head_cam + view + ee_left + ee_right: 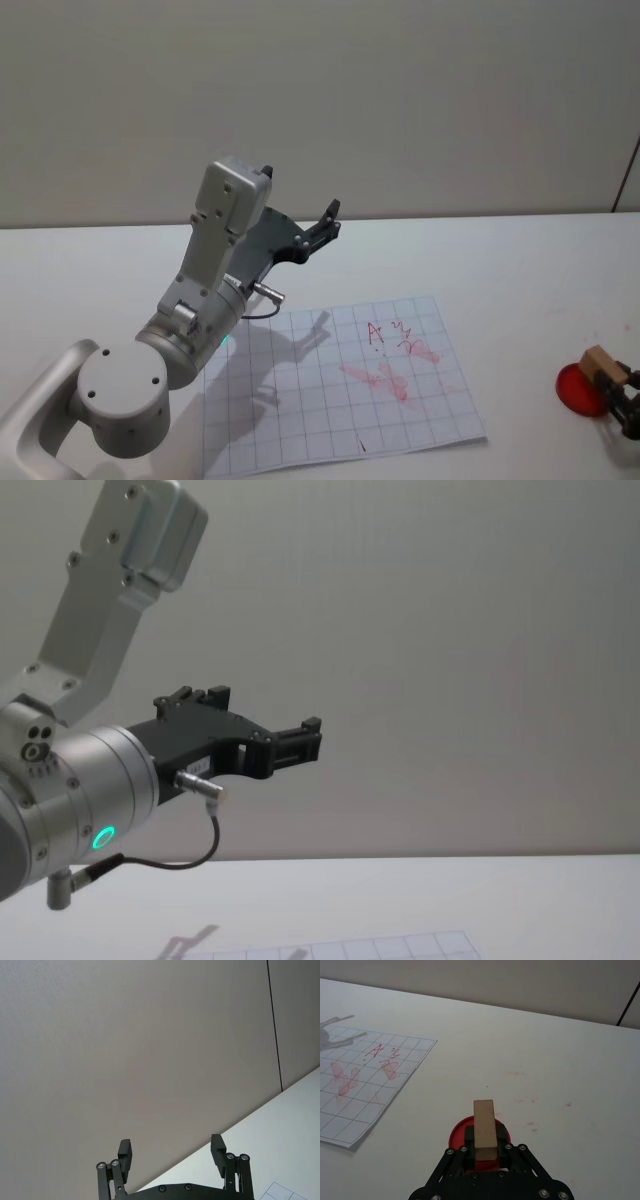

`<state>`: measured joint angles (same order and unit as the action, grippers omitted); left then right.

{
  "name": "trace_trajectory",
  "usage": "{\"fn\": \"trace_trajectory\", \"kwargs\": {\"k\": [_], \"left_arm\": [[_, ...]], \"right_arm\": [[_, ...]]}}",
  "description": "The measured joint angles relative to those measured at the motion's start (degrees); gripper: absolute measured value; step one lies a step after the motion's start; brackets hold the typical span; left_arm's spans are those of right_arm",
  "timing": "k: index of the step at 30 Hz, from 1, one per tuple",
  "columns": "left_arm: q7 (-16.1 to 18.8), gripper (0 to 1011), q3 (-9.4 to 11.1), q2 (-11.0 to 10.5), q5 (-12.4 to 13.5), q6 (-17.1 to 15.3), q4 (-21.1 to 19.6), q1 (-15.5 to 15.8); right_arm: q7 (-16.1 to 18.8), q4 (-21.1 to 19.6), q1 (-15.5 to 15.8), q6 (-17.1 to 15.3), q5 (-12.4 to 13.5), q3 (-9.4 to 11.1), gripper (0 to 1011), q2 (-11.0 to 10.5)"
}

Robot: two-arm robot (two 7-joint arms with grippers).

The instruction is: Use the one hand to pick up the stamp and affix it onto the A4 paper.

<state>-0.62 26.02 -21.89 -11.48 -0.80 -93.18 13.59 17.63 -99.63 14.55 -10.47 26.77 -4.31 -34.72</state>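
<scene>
Right gripper point(485, 1152): at the near right of the table, clenched on the stamp point(484, 1129); the black fingers press the wooden block from both sides, and it stands upright between them.
Stamp location: over a round red ink pad point(460, 1130), which lies on the white table point(545, 1060) well apart from the sheet; whether the base touches the pad I cannot tell.
A4 paper point(300, 400): flat on the table, left of the pad, its grid already carrying red marks and scribbles near its far right part.
Left gripper point(171, 1152): raised above the far left part of the sheet, pointing away toward the wall, fingers spread apart and holding nothing; parked.
Step in hand: judged to be inking the stamp, or lifting it off the pad.
Doing it well: lift straight up so the pad is not dragged, keep the block upright while carrying it left, choose a clean box on the grid, and come down flat and square so the print is even; press without sliding.
Risk: a tilted block may print one edge only, and the sheet could shift under a sideways push.
View differences: the right wrist view shows the grip and the pad closely, along with faint red specks on the table beyond; the head view shows the stamp point(600, 362) at the right edge and the whole sheet; the chest view shows the left gripper point(305, 738) against the wall and the paper's far edge point(380, 948).
</scene>
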Motion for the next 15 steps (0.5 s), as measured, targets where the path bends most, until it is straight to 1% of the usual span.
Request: {"fn": "trace_trajectory", "kwargs": {"k": [8, 11, 12, 15], "left_arm": [[0.0, 1001, 0.0, 0.0, 0.0, 0.0, 0.0, 0.0], [0.0, 1001, 0.0, 0.0, 0.0, 0.0, 0.0, 0.0], [0.0, 1001, 0.0, 0.0, 0.0, 0.0, 0.0, 0.0], [0.0, 1001, 0.0, 0.0, 0.0, 0.0, 0.0, 0.0]], "right_arm": [[0.38, 0.54, -1.18, -1.33, -0.24, -0.6, 220, 0.69], [0.45, 0.66, -1.49, -1.69, -0.33, -0.72, 289, 0.85], [0.48, 0.72, -1.62, -1.85, -0.39, -0.8, 347, 0.92], [0.54, 0.77, -1.79, -2.0, -0.45, -0.86, 411, 1.02]]}}
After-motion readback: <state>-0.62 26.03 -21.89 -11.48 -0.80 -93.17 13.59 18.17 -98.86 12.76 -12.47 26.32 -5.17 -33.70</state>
